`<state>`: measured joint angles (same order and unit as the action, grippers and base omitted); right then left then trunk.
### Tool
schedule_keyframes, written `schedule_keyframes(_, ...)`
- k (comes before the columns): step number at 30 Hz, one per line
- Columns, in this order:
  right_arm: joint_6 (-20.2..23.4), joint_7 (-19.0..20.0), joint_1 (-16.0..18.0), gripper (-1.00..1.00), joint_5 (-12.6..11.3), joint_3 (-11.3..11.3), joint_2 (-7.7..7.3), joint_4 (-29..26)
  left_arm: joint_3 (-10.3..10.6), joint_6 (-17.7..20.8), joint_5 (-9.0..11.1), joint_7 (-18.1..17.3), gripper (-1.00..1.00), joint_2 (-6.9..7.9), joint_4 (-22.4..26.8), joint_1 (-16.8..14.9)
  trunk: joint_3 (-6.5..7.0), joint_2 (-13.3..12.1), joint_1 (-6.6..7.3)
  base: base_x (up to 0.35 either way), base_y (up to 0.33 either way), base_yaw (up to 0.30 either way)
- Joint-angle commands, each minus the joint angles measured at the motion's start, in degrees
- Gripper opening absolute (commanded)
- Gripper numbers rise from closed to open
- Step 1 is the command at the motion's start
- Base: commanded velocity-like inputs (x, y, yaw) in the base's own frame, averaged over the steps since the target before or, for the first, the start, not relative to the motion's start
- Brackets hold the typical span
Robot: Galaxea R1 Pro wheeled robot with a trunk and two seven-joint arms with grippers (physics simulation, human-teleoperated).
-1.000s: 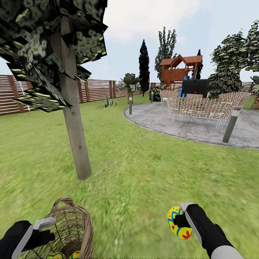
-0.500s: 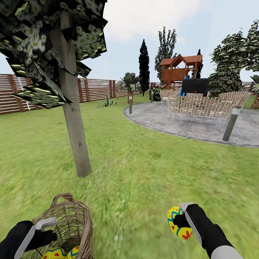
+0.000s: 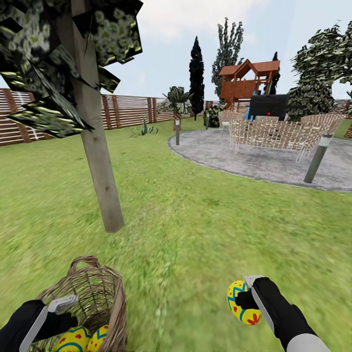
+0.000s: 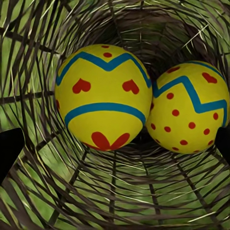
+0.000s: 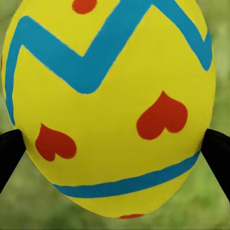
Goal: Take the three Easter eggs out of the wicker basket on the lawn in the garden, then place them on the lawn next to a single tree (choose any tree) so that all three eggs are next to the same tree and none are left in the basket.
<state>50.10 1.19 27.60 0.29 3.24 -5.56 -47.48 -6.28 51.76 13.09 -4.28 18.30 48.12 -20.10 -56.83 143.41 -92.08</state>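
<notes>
The right end effector is clamped on one Easter egg, its black fingers pressing either side of the yellow shell with its blue zigzag and red hearts, held above the lawn low at the right of the head view — at the same spot in the picture as half a second ago. The left end effector hangs at the mouth of the wicker basket; its finger tips show dark at the edges of the left wrist view, well apart and touching neither egg, so it is spread wide and holds nothing. Two more Easter eggs lie in the basket bottom, side by side and touching: one with hearts and one with red dots. Compared with the earlier pictures the whole head view has shifted — more of the basket and both eggs inside it now show, and the tree trunk base sits higher in the picture; this is the camera's move, not the things'. The tree stands on the grass just beyond the basket, with the grey paving and pale woven chairs farther off to the right.
</notes>
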Motion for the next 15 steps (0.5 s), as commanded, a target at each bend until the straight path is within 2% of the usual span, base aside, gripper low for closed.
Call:
schedule_keyframes(1,0.3,0.1,0.0,-1.00,0.1,0.2,-0.06,-0.1,-0.1,0.3,-0.3,-0.4,1.00,-0.01,0.0,0.0,-0.29,0.0,-0.01,0.000,0.000,0.000)
schedule_keyframes(15,0.3,0.1,0.0,-1.00,0.1,0.2,-0.06,-0.1,0.0,0.2,-0.3,-0.3,1.00,-0.07,0.0,0.0,-3.39,0.2,-0.37,0.000,0.000,0.000)
